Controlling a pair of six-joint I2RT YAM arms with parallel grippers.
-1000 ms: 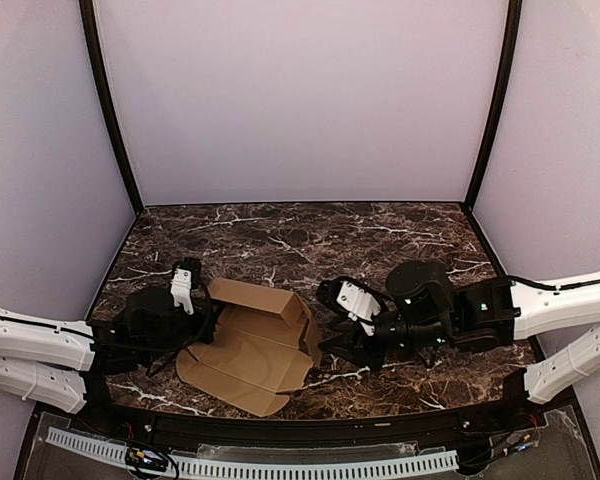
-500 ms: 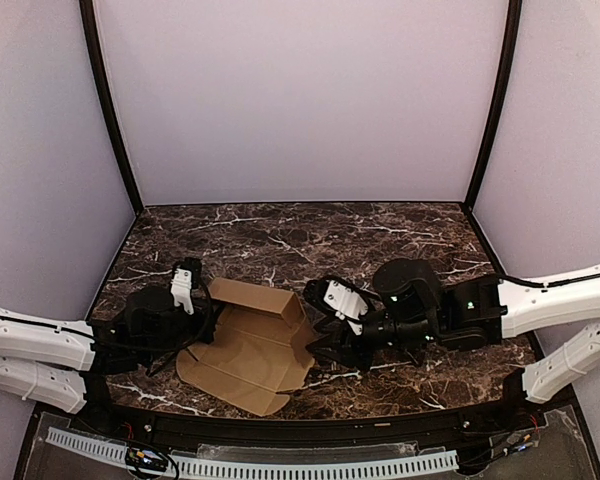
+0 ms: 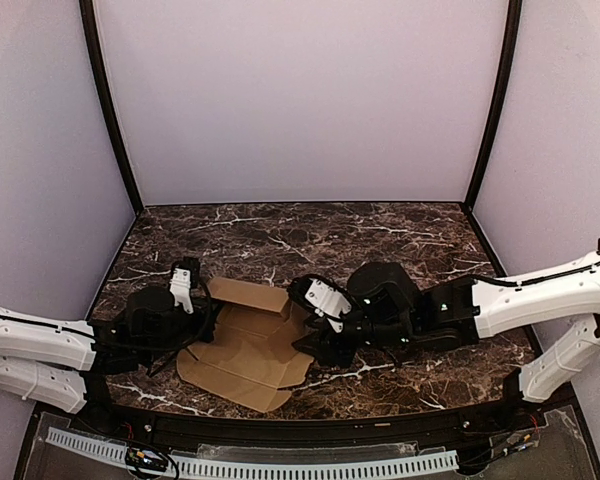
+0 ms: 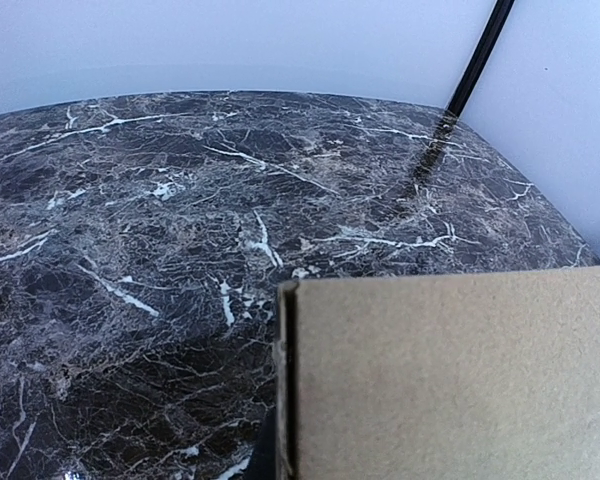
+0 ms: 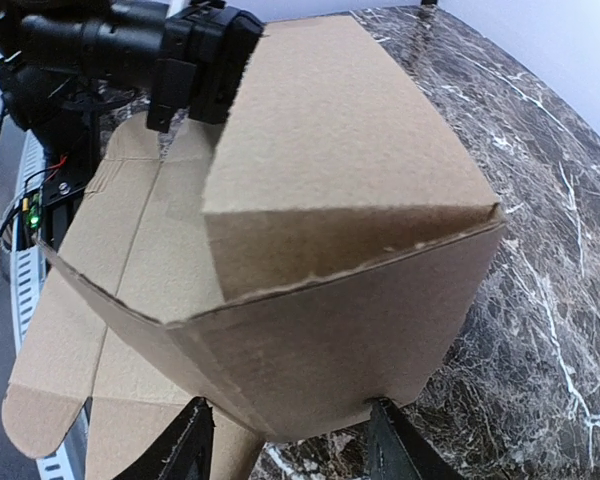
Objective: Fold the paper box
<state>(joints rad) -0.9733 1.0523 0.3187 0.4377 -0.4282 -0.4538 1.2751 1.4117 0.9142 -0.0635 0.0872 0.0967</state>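
Scene: a dark marble worktop [image 3: 380, 240] with two robot arms reaching in from opposite sides.
Paper box: a plain brown paper box [image 3: 250, 345], half formed, lies between the two end effectors. Its base and front flap are flat, and its back and right walls are raised.
What changed: over the last second the right arm has slid leftward. It was already close beside the box and now touches the box's right wall.
Right end effector: the right end effector [image 3: 310, 340] is spread and has widened as it arrived. Its fingers [image 5: 193, 447] sit low on either side of the raised corner directly ahead, not clamping it.
Left end effector: the left end effector [image 3: 202, 318] is pressed together and has not moved. It appears to pinch the edge of the back wall, which fills the space right in front of it.
Meaning for the task: folding is partly done. The right arm looks set to push or tuck the right wall inward while the left steadies the box.
Risk: the light cardboard may slide or spring back.
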